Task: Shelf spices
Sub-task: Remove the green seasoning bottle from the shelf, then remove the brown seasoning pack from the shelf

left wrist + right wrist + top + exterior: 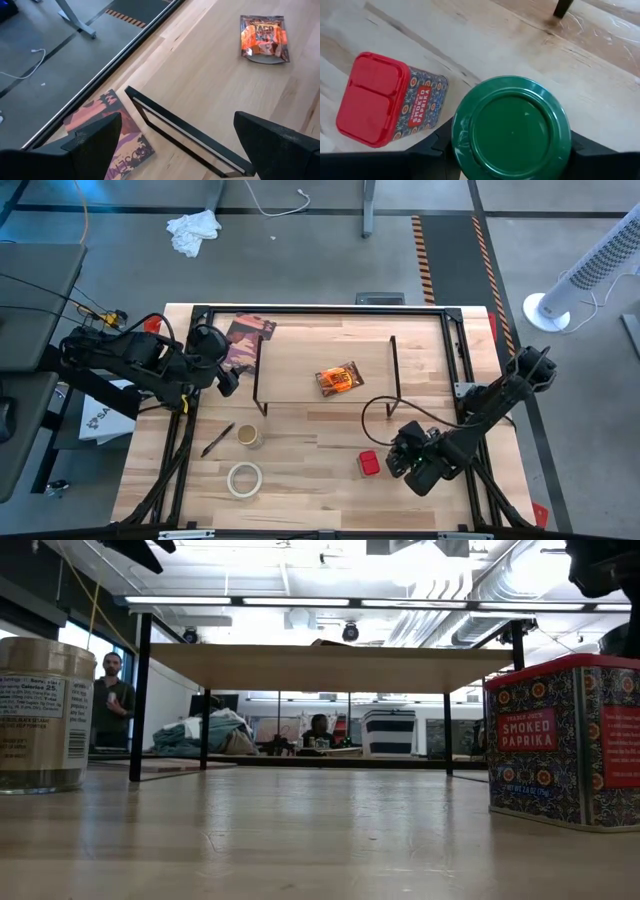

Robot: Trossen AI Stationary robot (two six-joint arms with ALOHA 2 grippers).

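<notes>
My right gripper point(412, 463) is near the table's right front, shut on a green-lidded jar point(512, 130). In the right wrist view only the jar's round lid shows. Beside it a red square tin point(369, 463) stands on the table. A flat orange packet point(338, 380) lies on the shelf's wooden top board point(300, 375). A tan-lidded jar point(250, 436) stands in front of the shelf. My left gripper point(185, 145) hangs open above the shelf's left end point(170, 125), holding nothing. My right gripper holds the green lid by two opposite sides of its rim point(462, 135), one dark finger point(432, 150) on each side. The fingers come from above, pointing steeply down. The lid hides the jar's body, so whether its bottom rests on the table cannot be told.
A white tape roll point(244, 479) and a dark pen point(217, 440) lie near the front left. A maroon flat packet point(245, 340) lies behind the shelf's left end. A black frame point(455, 340) runs around the table. Bare wood shows between the shelf and the front edge.
</notes>
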